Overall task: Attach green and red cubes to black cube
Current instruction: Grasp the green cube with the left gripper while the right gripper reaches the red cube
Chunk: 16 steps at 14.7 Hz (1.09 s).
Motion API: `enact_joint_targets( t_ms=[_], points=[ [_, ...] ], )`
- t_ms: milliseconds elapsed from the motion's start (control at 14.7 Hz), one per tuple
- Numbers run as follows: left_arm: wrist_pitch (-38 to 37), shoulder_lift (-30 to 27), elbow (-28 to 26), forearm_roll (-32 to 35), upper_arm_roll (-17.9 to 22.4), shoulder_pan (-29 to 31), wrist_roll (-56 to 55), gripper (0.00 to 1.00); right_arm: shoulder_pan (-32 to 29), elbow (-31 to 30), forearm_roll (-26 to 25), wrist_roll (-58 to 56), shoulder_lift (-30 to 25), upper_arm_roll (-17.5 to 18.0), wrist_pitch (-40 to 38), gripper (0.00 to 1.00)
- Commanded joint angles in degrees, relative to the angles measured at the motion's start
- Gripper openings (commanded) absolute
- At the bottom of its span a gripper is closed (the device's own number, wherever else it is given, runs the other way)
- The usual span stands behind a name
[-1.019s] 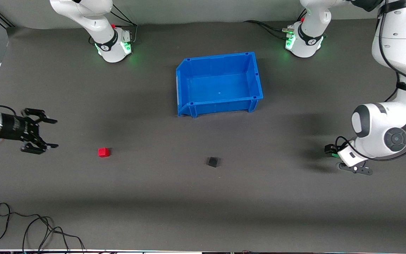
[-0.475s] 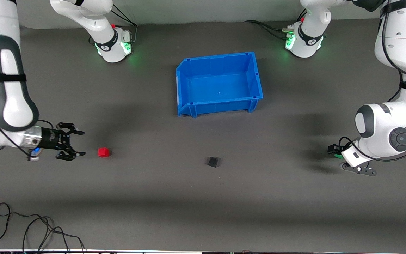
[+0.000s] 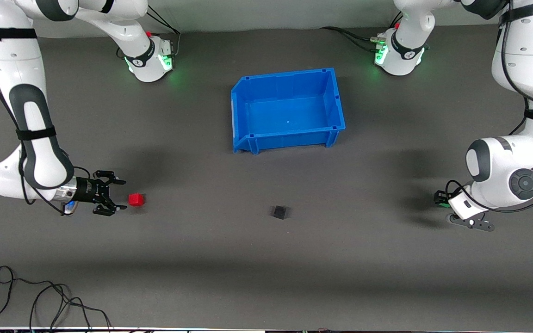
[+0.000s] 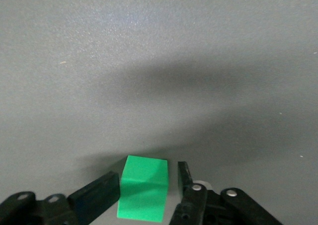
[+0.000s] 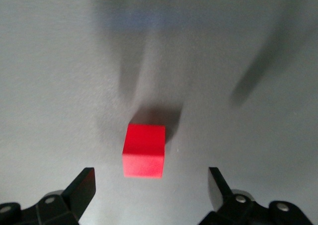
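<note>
The red cube (image 3: 136,199) lies on the dark mat toward the right arm's end. My right gripper (image 3: 124,194) is open and low, right beside it. In the right wrist view the red cube (image 5: 144,150) sits just ahead of the wide-open gripper (image 5: 151,173). The black cube (image 3: 279,212) lies alone mid-table. My left gripper (image 3: 441,200) is down at the mat at the left arm's end. In the left wrist view the green cube (image 4: 144,192) sits between its fingers (image 4: 97,197). One finger is against the cube and a thin gap shows at the other.
A blue bin (image 3: 248,92) stands empty, farther from the front camera than the cubes. A loose black cable (image 3: 40,296) lies near the front edge at the right arm's end.
My right gripper has come down toward the red cube and now sits right beside it. The left arm has shifted slightly toward its own end. The cubes on the mat have not moved.
</note>
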Motion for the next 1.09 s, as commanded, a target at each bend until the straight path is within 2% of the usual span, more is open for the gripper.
enact_joint_targets(
  t_ms=[0, 204, 272, 407, 475, 543, 611, 815, 1019],
  points=[
    [0.03, 0.74, 0.77, 0.76, -0.18, 0.48, 0.79, 0.35, 0.17, 0.93, 2.83, -3.01, 2.47, -0.15, 1.33, 1.00],
    [-0.68, 0.65, 2.00, 0.76, -0.18, 0.48, 0.00, 0.18, 0.61, 1.02, 3.80, -3.01, 3.09, -0.15, 1.77, 1.00],
    [-0.85, 0.47, 2.17, 0.32, -0.18, 0.48, 0.00, 0.17, 0.61, 1.02, 4.06, -3.01, 3.18, -0.15, 1.95, 0.94],
    [-2.60, 0.38, 3.49, -0.30, -0.18, 0.48, -0.44, 0.14, 0.52, 1.02, 4.07, -3.01, 3.18, -0.15, 1.95, 0.65],
    [-4.27, 0.38, 4.63, -0.30, -0.27, 0.39, -1.75, 0.13, 0.52, 1.02, 4.07, -3.01, 3.18, -0.15, 1.95, 0.47],
    [-6.11, 0.38, 5.68, -0.39, -0.44, 0.05, -5.07, 0.10, 0.52, 1.02, 3.98, -3.01, 3.18, -0.15, 1.95, 0.34],
    [-7.43, 0.38, 6.74, -1.17, -0.71, -0.57, -11.71, 0.10, 0.52, 1.02, 4.06, -3.01, 3.18, -0.15, 1.86, 0.28],
    [-7.89, 1.26, 9.38, -4.15, -0.97, -4.25, -29.21, 0.09, 0.78, 2.42, 3.98, -1.79, 2.74, -0.07, 1.08, 0.23],
    [-8.24, 2.49, 12.80, -8.63, -1.67, -5.67, -39.96, 0.08, 3.05, 5.76, 3.98, 4.87, 1.86, 0.55, -0.85, 0.18]
  ],
)
